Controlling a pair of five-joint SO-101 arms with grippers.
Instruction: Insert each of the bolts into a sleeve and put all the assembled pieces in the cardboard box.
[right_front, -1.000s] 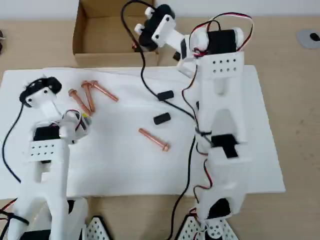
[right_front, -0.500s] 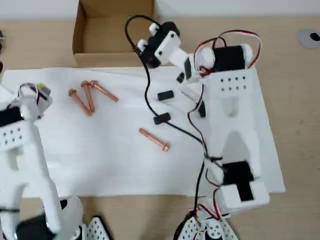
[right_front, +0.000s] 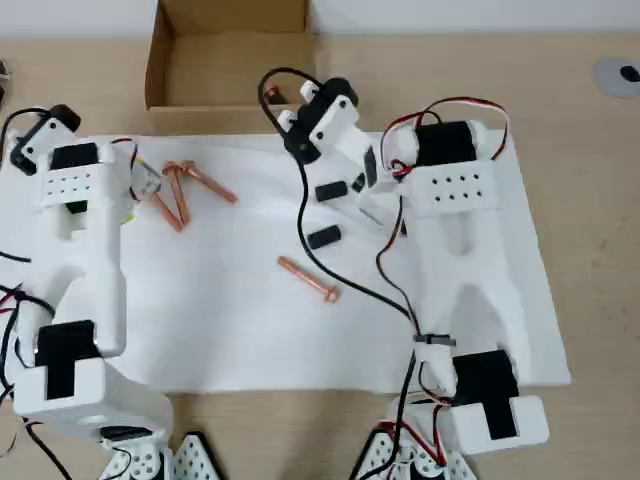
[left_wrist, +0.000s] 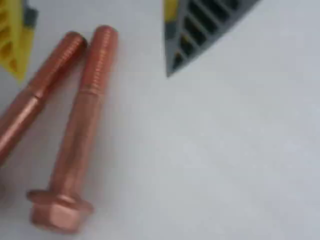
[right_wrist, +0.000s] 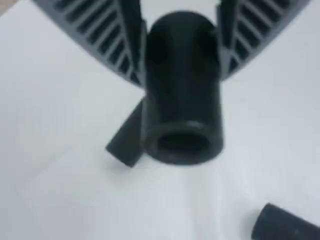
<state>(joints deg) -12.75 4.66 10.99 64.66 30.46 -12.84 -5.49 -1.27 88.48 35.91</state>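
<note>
Gripping a black sleeve (right_wrist: 182, 115), my right gripper (right_wrist: 180, 65) sits near the far edge of the sheet (right_front: 230, 330). My left gripper (left_wrist: 92, 55) gapes empty over two bolts (left_wrist: 75, 140).

We see the box (right_front: 155, 80) cut off at its far side. In front of the box, the left arm (right_front: 85, 220) hides one bolt (right_front: 165, 210) at its head end.

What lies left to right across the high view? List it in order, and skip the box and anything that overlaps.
Left arm's white link → three clustered bolts → lone bolt → right arm's base. The black sleeves overlap the lone bolt's span, so they are left out.
</note>
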